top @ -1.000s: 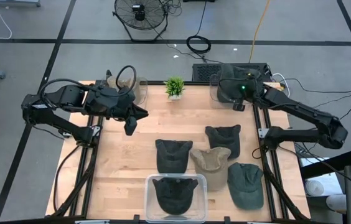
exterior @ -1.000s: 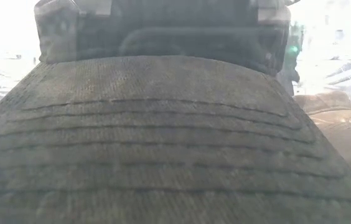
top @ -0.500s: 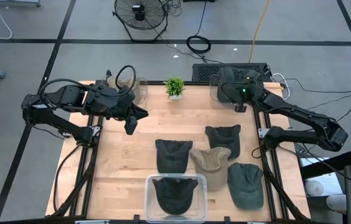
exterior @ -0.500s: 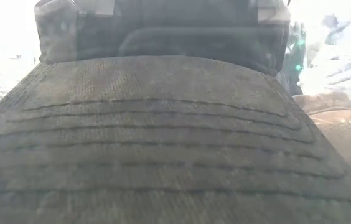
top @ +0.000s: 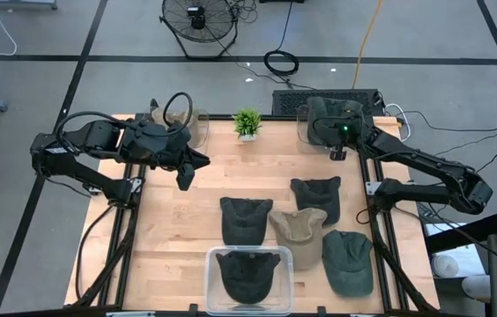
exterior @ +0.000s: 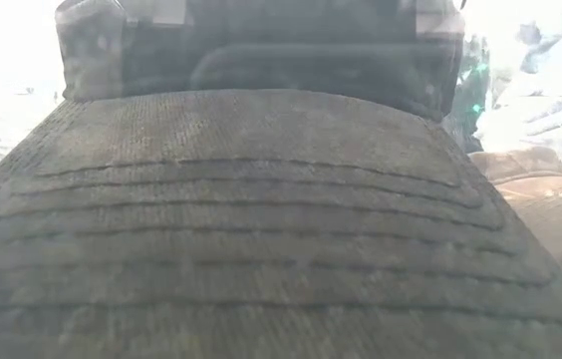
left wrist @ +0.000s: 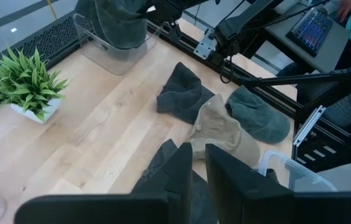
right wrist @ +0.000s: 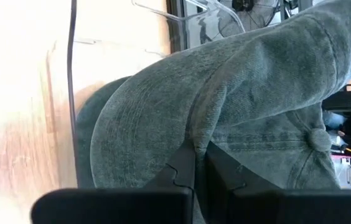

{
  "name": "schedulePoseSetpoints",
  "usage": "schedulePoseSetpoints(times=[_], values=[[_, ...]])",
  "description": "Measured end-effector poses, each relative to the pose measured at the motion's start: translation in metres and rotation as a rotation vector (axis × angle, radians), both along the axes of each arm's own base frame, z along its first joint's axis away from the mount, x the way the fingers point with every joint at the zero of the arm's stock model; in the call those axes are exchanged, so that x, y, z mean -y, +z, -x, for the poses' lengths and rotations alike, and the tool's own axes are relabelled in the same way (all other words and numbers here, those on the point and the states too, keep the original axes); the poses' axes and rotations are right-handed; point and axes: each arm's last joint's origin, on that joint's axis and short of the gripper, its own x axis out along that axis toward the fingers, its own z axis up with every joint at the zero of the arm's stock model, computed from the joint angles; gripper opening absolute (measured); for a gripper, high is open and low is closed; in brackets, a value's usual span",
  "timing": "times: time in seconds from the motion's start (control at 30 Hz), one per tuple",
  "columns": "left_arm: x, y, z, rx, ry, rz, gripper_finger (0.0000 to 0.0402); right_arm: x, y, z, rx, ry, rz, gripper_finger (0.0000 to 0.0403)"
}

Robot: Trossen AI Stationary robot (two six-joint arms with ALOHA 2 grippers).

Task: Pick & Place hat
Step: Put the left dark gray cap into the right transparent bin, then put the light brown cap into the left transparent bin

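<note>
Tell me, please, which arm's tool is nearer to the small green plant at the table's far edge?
The left. The left tool hangs over bare wood just to the left of and nearer than the plant; the right tool is farther off to its right, pinching a grey-green hat.

4 hats (top: pixel 316 198) lie right of centre; 1 hat (top: pixel 248 273) in the front bin (top: pixel 211 283); plant (top: pixel 248 122) behind.
</note>
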Motion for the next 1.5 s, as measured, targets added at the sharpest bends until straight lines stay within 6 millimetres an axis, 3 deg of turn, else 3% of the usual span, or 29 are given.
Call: schedulePoseSetpoints(times=[0.2,0.6,0.93,1.23,1.33,1.5], values=[[0.0,0.0,0.0,0.0,0.001,0.002,0.0051,0.0,-0.001,0.002,0.004,-0.018,-0.02,0.0013],[0.0,0.0,0.0,0.001,0.004,0.006,0.0051,-0.002,-0.015,0.004,0.005,-0.044,-0.055,0.012],[0.0,0.0,0.0,0.0,0.002,0.001,0.0051,0.002,-0.002,0.005,0.015,-0.144,0.113,0.0124],[0.0,0.0,0.0,0.0,0.001,0.001,0.0051,-0.003,0.006,0.006,0.06,-0.138,0.144,0.0122],[0.0,0.0,0.0,-0.001,-0.002,-0.005,0.0051,-0.011,0.012,0.006,0.138,-0.139,0.146,0.0121],[0.0,0.0,0.0,0.001,0.007,-0.011,0.0051,-0.03,0.03,0.009,0.455,-0.185,0.082,0.0116]])
